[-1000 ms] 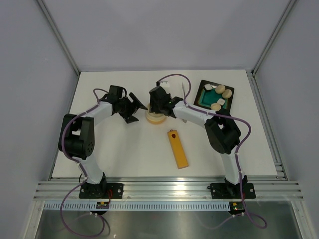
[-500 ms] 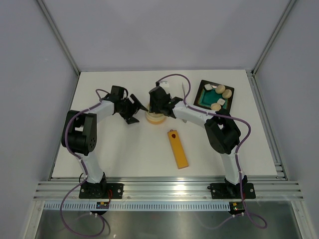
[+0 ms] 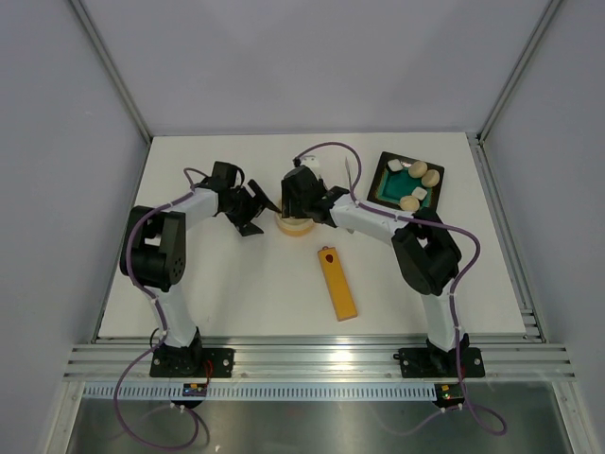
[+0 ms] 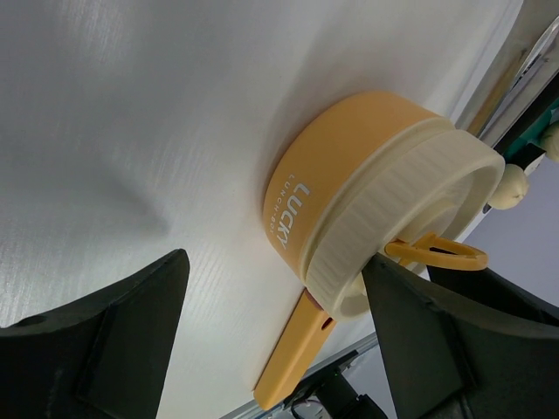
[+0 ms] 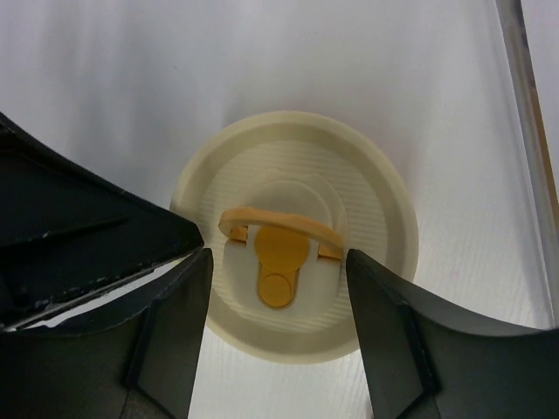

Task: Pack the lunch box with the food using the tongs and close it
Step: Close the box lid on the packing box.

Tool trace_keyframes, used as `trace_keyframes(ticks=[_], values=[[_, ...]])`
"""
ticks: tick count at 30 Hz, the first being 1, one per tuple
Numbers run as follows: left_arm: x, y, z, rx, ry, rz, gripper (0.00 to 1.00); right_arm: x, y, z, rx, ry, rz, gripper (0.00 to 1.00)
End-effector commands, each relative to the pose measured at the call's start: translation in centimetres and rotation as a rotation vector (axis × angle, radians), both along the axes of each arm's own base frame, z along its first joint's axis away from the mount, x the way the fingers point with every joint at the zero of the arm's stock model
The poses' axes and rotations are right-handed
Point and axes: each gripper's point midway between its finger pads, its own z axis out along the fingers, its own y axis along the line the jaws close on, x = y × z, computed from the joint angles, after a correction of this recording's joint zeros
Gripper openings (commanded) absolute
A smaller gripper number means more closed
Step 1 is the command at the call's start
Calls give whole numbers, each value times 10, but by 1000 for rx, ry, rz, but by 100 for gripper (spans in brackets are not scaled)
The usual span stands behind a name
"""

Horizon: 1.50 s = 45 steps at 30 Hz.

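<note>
From above, the right gripper (image 3: 301,201) hides most of the lunch box (image 3: 295,228); the tongs (image 3: 351,174) are a faint sliver.

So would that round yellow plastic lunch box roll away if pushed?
Probably not: the round yellow plastic lunch box sits flat on the white table, so it would likely slide. Its ribbed cream lid probably grips well.
</note>
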Motion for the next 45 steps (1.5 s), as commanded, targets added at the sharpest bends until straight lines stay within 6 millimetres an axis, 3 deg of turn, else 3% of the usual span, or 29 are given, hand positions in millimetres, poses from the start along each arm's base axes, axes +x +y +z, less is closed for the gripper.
trace_keyframes(ticks=[1, 9, 21, 37, 45], values=[[0, 9, -9, 57, 25, 6, 83, -34, -8, -16, -73, 88, 81, 71], [-2, 10, -10, 62, 32, 1, 83, -30, -11, -4, -126, 46, 161, 74], [-2, 12, -11, 76, 35, 0, 83, -12, -21, 14, -123, 29, 282, 69], [-3, 13, -8, 81, 34, -11, 83, 5, -9, 0, -165, 97, 443, 61], [-3, 13, -9, 82, 33, -12, 83, 15, -6, 6, -187, 68, 454, 55]])
